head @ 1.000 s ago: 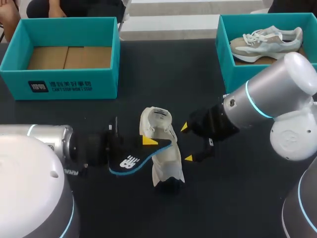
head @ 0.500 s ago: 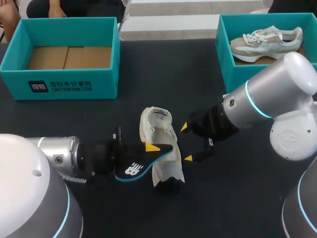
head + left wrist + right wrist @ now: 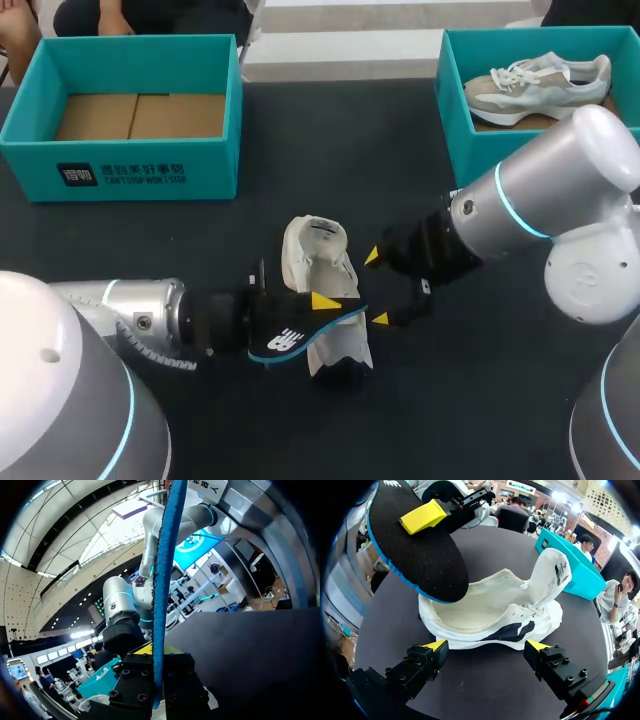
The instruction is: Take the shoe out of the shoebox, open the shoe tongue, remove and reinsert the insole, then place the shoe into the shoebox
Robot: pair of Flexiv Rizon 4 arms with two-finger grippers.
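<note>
insole (image 3: 295,338): clamped in left gripper (image 3: 318,308), tip over shoe (image 3: 318,250) opening.
right gripper (image 3: 376,288): spread wide, shoe just ahead.
right shoebox (image 3: 452,115): held second shoe (image 3: 540,85).

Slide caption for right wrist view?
Left end effector holds black insole over white shoe; right end effector open beside it.

a grey-white sneaker (image 3: 540,85) lies boxed at the black table's (image 3: 330,150) far right.

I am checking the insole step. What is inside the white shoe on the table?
Only pale lining shows inside the shoe. The black insole, held above it in the left gripper, covers one end of the opening; that part is hidden.
</note>
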